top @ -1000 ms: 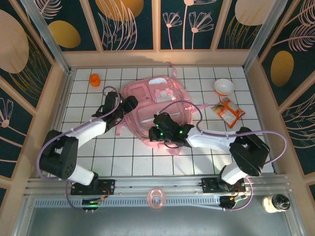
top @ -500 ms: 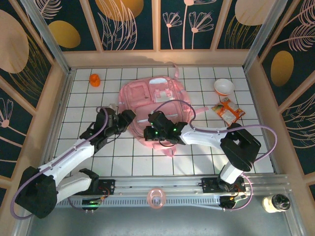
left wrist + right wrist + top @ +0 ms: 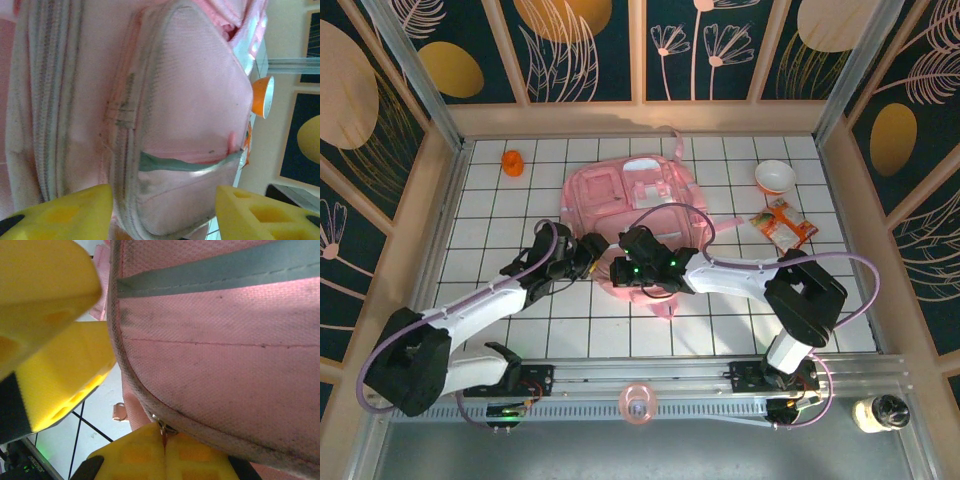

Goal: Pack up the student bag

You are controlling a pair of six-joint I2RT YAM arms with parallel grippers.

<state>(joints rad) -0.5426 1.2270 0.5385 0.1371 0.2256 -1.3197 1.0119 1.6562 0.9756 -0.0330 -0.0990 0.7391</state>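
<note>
The student bag [image 3: 638, 215] is lying flat on the surface [image 3: 720, 310], its long axis running away from the arms. The right jaws are pinching a zipper pull [image 3: 162, 431] at its near edge. The left jaws are standing apart just left of that spot, facing the bag.

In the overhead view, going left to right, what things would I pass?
orange cup → bag → white bowl → bottle
</note>
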